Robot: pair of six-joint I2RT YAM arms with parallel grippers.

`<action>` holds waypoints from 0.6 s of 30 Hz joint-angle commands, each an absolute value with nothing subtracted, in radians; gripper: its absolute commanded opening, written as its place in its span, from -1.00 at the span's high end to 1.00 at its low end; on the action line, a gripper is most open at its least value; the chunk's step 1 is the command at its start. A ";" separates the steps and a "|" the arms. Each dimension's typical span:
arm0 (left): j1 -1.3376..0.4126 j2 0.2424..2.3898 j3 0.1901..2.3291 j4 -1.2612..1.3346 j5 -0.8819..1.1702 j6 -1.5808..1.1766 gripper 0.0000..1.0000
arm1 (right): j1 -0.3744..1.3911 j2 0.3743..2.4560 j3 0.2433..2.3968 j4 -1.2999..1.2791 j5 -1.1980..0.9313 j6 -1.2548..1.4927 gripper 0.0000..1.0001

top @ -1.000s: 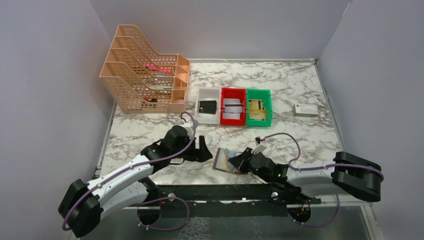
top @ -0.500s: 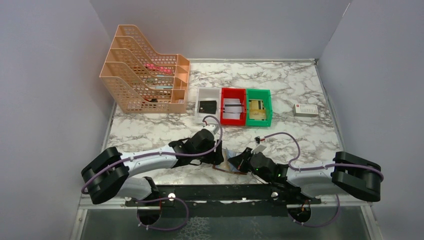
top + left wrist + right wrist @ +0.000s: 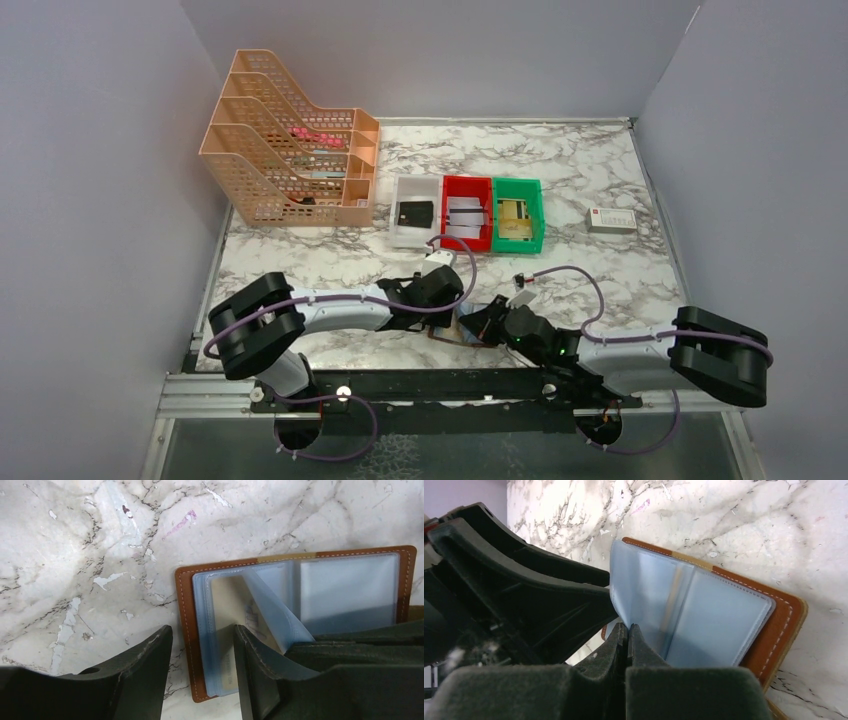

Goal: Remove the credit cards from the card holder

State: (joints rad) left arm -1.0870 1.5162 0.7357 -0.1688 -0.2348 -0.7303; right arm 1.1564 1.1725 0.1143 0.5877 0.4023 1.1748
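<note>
The brown card holder [image 3: 186, 630] lies open on the marble, its pale blue sleeves [image 3: 345, 587] fanned. A pale credit card [image 3: 226, 605] sits inside the left sleeve. My left gripper [image 3: 202, 630] is open and straddles the holder's left edge, one finger [image 3: 145, 670] outside on the table and the other over the sleeve. My right gripper [image 3: 627, 626] is shut on the edge of a lifted blue sleeve [image 3: 649, 595] of the card holder [image 3: 781, 625]. In the top view both grippers [image 3: 452, 310] [image 3: 478, 325] meet over the holder and hide most of it.
Behind stand a white bin [image 3: 416, 181] holding a black card [image 3: 415, 212], a red bin [image 3: 466, 181] with pale cards, and a green bin [image 3: 517, 183] with a gold card. An orange mesh rack [image 3: 290, 150] is back left. A small white box [image 3: 611, 220] lies to the right.
My left arm has swung right from the table's left side onto the card holder, and its jaws have narrowed. The right gripper has stayed shut at the holder.
</note>
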 commanded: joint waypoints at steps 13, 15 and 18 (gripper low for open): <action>-1.140 1.688 0.775 -0.371 -0.397 -0.786 0.13 | 1.150 0.969 0.225 -0.184 0.562 1.553 0.74; -1.142 1.689 0.779 -0.377 -0.399 -0.786 0.14 | 1.150 0.946 0.231 -0.252 0.574 1.592 0.73; -1.142 1.685 0.780 -0.379 -0.402 -0.787 0.16 | 1.150 0.909 0.230 -0.311 0.594 1.625 0.73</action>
